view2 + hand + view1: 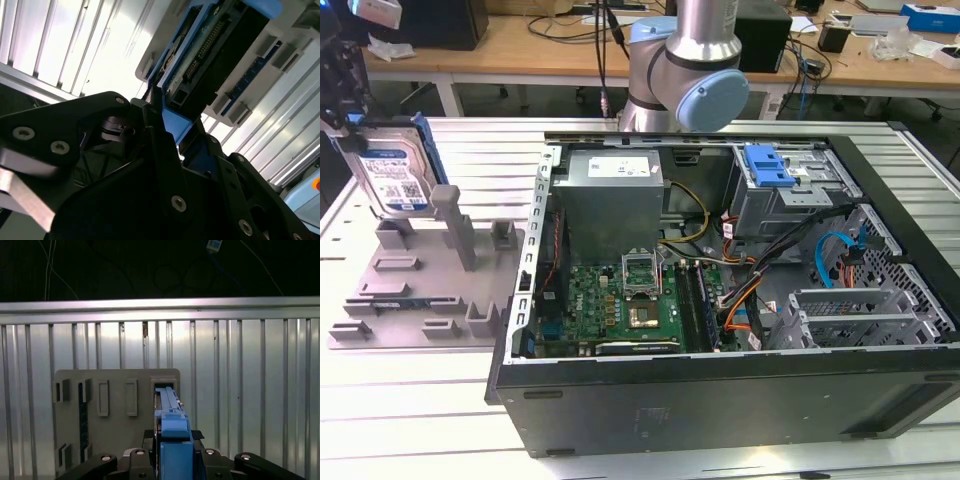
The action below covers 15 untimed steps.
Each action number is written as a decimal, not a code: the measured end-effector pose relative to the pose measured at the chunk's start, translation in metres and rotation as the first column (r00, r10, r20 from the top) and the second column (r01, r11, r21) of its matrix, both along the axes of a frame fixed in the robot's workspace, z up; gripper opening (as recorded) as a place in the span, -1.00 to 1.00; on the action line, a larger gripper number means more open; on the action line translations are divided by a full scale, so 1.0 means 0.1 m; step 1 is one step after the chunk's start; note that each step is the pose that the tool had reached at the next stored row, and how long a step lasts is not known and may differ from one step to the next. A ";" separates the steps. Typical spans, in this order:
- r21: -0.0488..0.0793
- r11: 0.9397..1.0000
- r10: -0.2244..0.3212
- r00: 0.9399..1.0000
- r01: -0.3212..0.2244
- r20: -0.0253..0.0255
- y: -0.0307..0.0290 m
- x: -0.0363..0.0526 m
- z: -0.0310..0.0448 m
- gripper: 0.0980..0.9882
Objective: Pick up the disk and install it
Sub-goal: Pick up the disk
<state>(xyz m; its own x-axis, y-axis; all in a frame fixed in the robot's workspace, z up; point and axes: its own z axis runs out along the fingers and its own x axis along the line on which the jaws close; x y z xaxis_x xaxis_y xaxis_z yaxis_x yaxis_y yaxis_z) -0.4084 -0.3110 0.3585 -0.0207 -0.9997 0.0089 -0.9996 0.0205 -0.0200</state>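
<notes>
The disk [394, 176], a silver-grey drive with a white-and-blue label in a blue carrier frame, stands on edge at the exterior view's far left, over the grey holder plate [420, 285]. My gripper [350, 125] is shut on its upper end. In the first wrist view the disk [170, 410] runs edge-on from between my fingers [136, 456] down toward a slot in the holder plate [115, 440]. I cannot tell whether its lower end still sits in that slot. The second wrist view shows the disk [215, 55] from its circuit-board side, with my gripper [167, 132] clamped on the blue frame.
An open computer case [720, 400] lies to the exterior view's right of the plate, with a motherboard [620, 300], cables and a grey drive cage [790, 195] topped by a blue latch [767, 165]. The arm's base [685, 70] rises behind the case. Everything rests on a ribbed metal table [410, 410].
</notes>
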 end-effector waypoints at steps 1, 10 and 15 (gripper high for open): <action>0.000 1.000 0.000 1.000 0.000 0.000 0.000 0.000 0.029 -0.39; 0.000 1.000 0.000 1.000 0.000 0.000 0.000 0.000 0.434 -0.39; 0.000 1.000 0.000 1.000 0.000 0.000 0.000 0.000 0.611 -0.39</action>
<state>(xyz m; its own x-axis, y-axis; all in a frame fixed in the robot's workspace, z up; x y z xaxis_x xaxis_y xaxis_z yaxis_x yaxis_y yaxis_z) -0.4084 -0.3110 0.4196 -0.0206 -0.9997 0.0087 -0.9996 0.0204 -0.0201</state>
